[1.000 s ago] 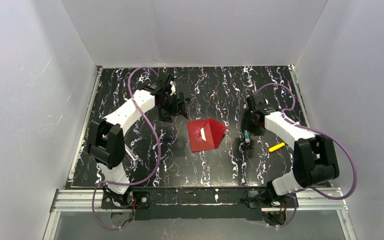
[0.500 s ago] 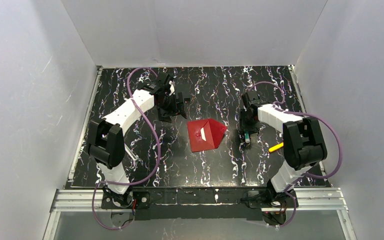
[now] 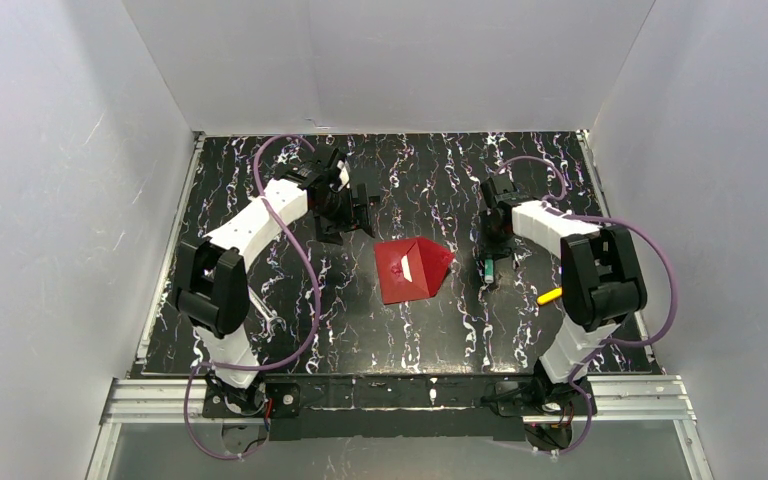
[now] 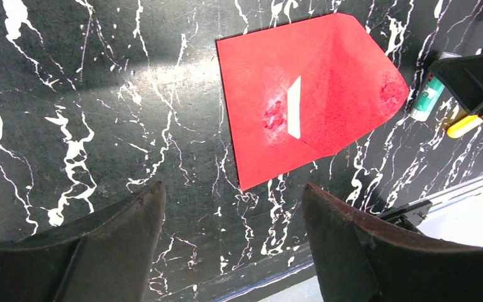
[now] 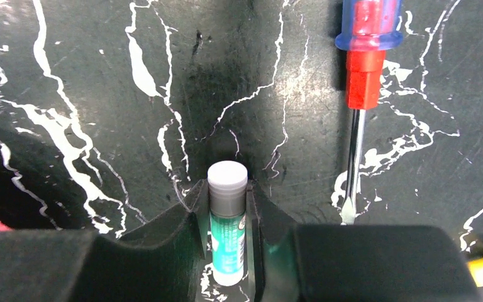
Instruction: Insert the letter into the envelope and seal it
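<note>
The red envelope [image 3: 412,270] lies flat mid-table, its pointed flap open to the right; it also shows in the left wrist view [image 4: 302,107]. A thin white strip [image 4: 294,108] shows at its mouth. No full cream letter sheet is in view. My left gripper [image 3: 365,205] is open and empty, to the back left of the envelope, its fingertips [image 4: 151,195] wide apart over bare table. My right gripper [image 3: 490,262] sits right of the envelope, shut on a teal glue stick [image 5: 227,220] with a grey-white cap; the stick also shows in the top view [image 3: 488,270].
A screwdriver [image 5: 360,75] with a red and blue handle lies just beside the right gripper. A yellow object [image 3: 552,295] lies to the right of the glue stick. White walls enclose the black marbled table [image 3: 290,330] on three sides.
The right arm has folded in, its elbow swinging left and back. The right gripper with the glue stick shifted slightly back and left. The left arm and envelope have not moved.
</note>
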Controlling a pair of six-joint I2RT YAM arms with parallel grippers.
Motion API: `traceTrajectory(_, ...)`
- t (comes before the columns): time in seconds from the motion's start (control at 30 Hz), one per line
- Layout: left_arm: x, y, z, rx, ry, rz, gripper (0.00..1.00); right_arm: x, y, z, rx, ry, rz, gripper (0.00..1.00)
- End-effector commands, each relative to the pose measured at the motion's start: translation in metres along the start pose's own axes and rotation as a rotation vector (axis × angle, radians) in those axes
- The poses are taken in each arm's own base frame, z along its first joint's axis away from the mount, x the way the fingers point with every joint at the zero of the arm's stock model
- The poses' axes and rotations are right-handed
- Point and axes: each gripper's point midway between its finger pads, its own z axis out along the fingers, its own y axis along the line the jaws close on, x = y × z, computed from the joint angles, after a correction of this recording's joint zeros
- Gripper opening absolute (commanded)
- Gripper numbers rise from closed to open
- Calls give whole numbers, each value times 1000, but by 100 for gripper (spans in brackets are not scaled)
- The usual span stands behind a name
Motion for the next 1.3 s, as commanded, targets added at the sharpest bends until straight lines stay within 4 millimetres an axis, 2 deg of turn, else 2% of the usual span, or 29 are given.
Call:
traceTrajectory(0.0, -6, -20, -33, 106, -71, 57, 80, -46, 11, -48, -77, -181, 83, 21)
traceTrajectory(0.07, -8, -33, -39, 176, -87, 80, 86, -63, 28, -74, -186, -258, 122, 21)
traceTrajectory(0.17, -14, -57, -50, 300, -124, 98, 97, -87, 66, -124, -445, -385, 190, 22)
traceTrajectory(0.2, -17, -67, -55, 347, -139, 97, 98, -93, 77, -139, -522, -416, 218, 23)
traceTrajectory(0.3, -17, -100, -71, 520, -155, 109, 98, -106, 106, -180, -754, -470, 317, 23)
traceTrajectory(0.37, -17, -128, -83, 667, -163, 138, 98, -111, 120, -199, -864, -484, 369, 23)
traceTrajectory(0.47, -12, -155, -92, 809, -149, 151, 96, -114, 140, -228, -980, -501, 380, 23)
traceTrajectory(0.57, -6, -174, -96, 897, -115, 159, 90, -114, 154, -247, -1054, -496, 378, 23)
traceTrajectory(0.67, 3, -185, -90, 910, -70, 181, 83, -110, 165, -257, -1109, -474, 384, 23)
traceTrajectory(0.77, 10, -194, -85, 915, -50, 197, 76, -104, 173, -257, -1140, -433, 389, 24)
traceTrajectory(0.93, 9, -194, -80, 903, -44, 169, 52, -98, 180, -257, -1162, -401, 391, 24)
traceTrajectory(1.0, 9, -193, -78, 896, -48, 164, 46, -97, 180, -256, -1157, -398, 386, 24)
traceTrajectory(1.07, 7, -190, -78, 881, -64, 163, 46, -96, 178, -254, -1143, -394, 382, 24)
traceTrajectory(1.17, 6, -183, -74, 856, -89, 151, 52, -93, 176, -251, -1123, -386, 380, 24)
traceTrajectory(1.27, 5, -180, -73, 847, -93, 137, 52, -90, 176, -250, -1117, -379, 376, 24)
